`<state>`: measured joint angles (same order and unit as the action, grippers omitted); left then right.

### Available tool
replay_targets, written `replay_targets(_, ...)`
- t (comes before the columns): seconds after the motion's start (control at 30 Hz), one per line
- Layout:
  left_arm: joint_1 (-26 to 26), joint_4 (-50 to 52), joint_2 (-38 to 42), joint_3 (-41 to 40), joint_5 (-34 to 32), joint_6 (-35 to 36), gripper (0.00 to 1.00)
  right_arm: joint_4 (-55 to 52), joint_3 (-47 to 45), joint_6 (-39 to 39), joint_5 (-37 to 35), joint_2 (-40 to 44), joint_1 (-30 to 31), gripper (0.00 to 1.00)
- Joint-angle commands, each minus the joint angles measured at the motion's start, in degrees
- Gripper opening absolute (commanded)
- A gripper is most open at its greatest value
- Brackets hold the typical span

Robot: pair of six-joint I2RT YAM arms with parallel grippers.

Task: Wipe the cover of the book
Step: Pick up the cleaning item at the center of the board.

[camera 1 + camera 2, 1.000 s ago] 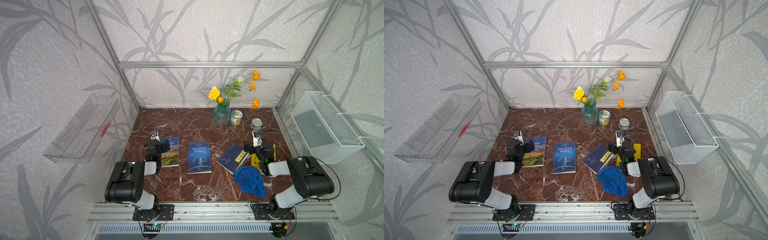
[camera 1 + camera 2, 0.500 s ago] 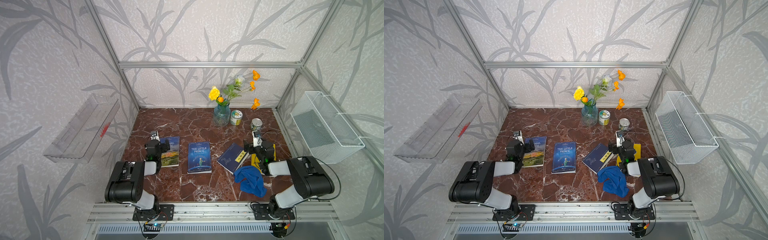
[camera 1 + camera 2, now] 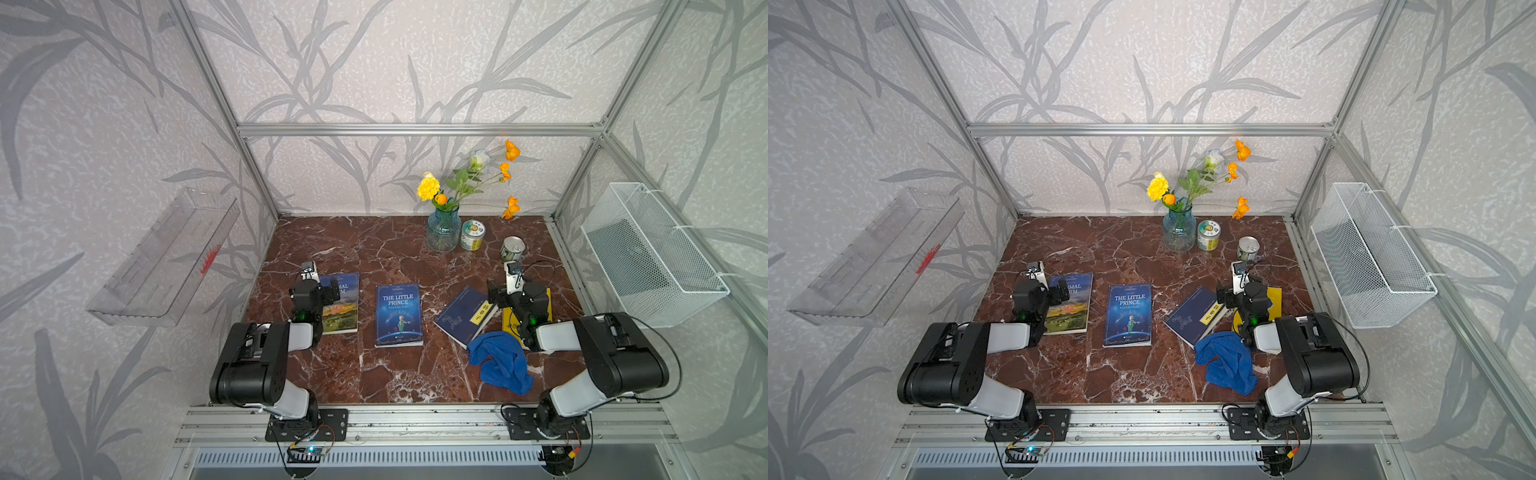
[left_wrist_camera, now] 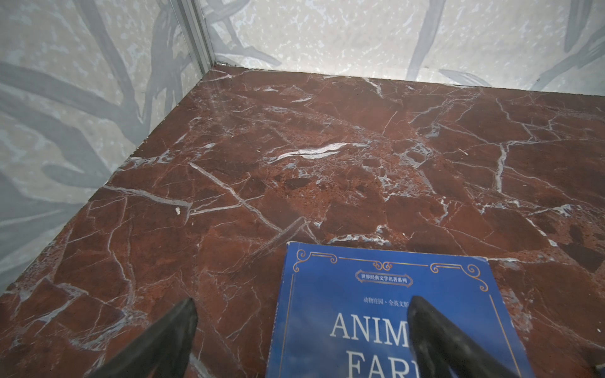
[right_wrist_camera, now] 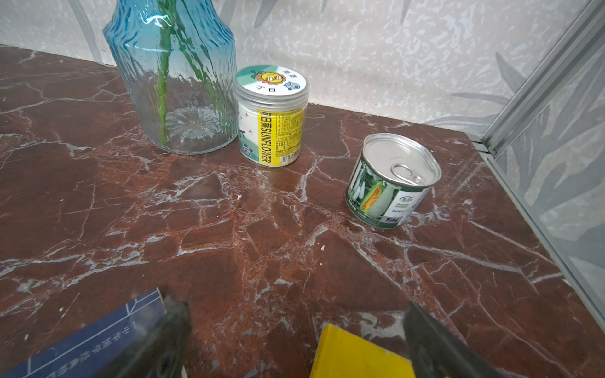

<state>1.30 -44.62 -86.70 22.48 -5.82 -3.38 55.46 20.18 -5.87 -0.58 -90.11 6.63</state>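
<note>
Several books lie flat on the marble table. "The Little Prince" book [image 3: 398, 313] is in the middle, a blue "Animal Farm" book [image 3: 344, 305] to its left, a dark blue book [image 3: 459, 318] and a yellow book [image 3: 547, 297] to its right. A crumpled blue cloth [image 3: 498, 365] lies by the dark blue book's near corner. My left gripper [image 3: 316, 287] hangs open over the Animal Farm book's [image 4: 376, 314] left edge. My right gripper [image 3: 515, 291] is open and empty above the yellow book [image 5: 353, 356], behind the cloth.
A blue glass vase [image 3: 443, 232] with flowers, a sunflower jar [image 3: 473, 235] and a tin can [image 3: 512, 248] stand at the back right. A white wire basket [image 3: 648, 257] hangs on the right wall. A clear tray [image 3: 166, 257] hangs on the left wall.
</note>
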Motion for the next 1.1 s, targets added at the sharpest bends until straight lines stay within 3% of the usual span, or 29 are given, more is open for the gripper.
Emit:
replay_targets(0.0, 0.2, -0.8, -0.5, 1.2, 0.4, 0.9, 0.99, 1.4, 0.6, -0.3, -0.5, -0.6, 0.1, 0.99)
replay_targets(1.07, 0.2, -0.8, -0.5, 1.3, 0.4, 0.8, 0.99, 1.0, 0.9, 0.0, -1.2, -0.7, 0.1, 0.99)
